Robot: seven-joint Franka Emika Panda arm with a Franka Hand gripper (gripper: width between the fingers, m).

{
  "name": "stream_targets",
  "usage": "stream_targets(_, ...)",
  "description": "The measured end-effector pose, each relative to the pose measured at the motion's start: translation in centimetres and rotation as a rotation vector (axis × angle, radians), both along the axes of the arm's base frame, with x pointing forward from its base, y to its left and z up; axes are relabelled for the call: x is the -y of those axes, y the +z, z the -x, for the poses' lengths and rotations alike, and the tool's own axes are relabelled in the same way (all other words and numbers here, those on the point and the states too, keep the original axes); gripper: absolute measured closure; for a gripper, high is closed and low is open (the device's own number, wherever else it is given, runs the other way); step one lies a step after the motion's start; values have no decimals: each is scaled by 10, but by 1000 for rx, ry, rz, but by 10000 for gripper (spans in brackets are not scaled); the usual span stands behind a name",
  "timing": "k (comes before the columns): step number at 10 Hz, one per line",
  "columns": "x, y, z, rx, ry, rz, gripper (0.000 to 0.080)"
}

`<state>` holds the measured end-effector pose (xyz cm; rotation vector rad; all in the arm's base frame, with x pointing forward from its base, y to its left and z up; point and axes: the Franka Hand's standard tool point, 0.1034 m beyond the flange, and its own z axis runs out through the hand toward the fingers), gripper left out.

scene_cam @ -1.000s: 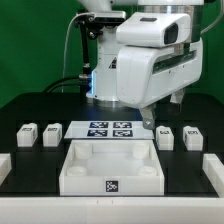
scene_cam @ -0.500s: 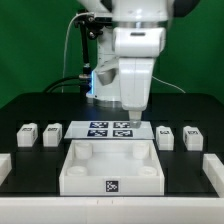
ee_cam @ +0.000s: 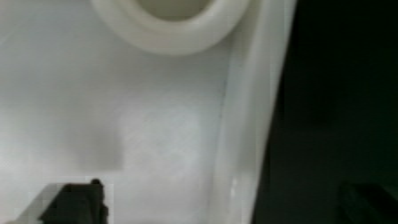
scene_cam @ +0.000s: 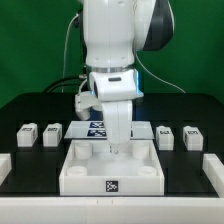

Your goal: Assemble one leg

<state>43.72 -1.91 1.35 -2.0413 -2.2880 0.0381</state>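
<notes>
From my station I see the arm standing upright in the middle of the exterior view, with the gripper (scene_cam: 115, 148) lowered into the open top of the big white tray (scene_cam: 75, 172), near its back wall. In the wrist view the gripper (ee_cam: 228, 202) hangs over the tray's pale floor. One dark finger (ee_cam: 75, 200) shows clearly, and a fainter dark shape opposite it, against the black table (ee_cam: 347, 100), looks like the other. They stand wide apart with only the tray's wall between them, so I read the fingers as released and empty. A round white socket (ee_cam: 169, 20) rises from the tray floor ahead of the fingers, and the tray's side wall runs between the floor and the table. None of the four legs is held. All sit on the table (scene_cam: 30, 105) behind the tray, two on the exterior view's left (scene_cam: 27, 132) (scene_cam: 52, 132) and two on its right (scene_cam: 165, 133) (scene_cam: 190, 133), each well apart from the gripper. The marker board (scene_cam: 97, 127) lies between the two pairs, partly hidden by the arm. A square tag (scene_cam: 112, 185) marks the tray's front wall.
</notes>
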Motion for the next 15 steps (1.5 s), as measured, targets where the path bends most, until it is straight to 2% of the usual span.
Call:
stream_targets(2, 3, -7, 3, -13, -10, -3, 150)
stream_targets(3, 3, -7, 3, -13, -10, -3, 277)
stream_targets(4, 3, -7, 3, -13, -11, -3, 277)
stream_targets(5, 3, -7, 3, -14, -11, -2, 414)
stream_targets(6, 3, -7, 3, -14, -11, -2, 603)
stream_targets(7, 3, -7, 3, -14, -11, -2, 603)
stream_targets(8, 4, -6, 2, -9, -14, -2, 738)
stream_targets(15, 5, -5, -1, 4, -16, -1, 738)
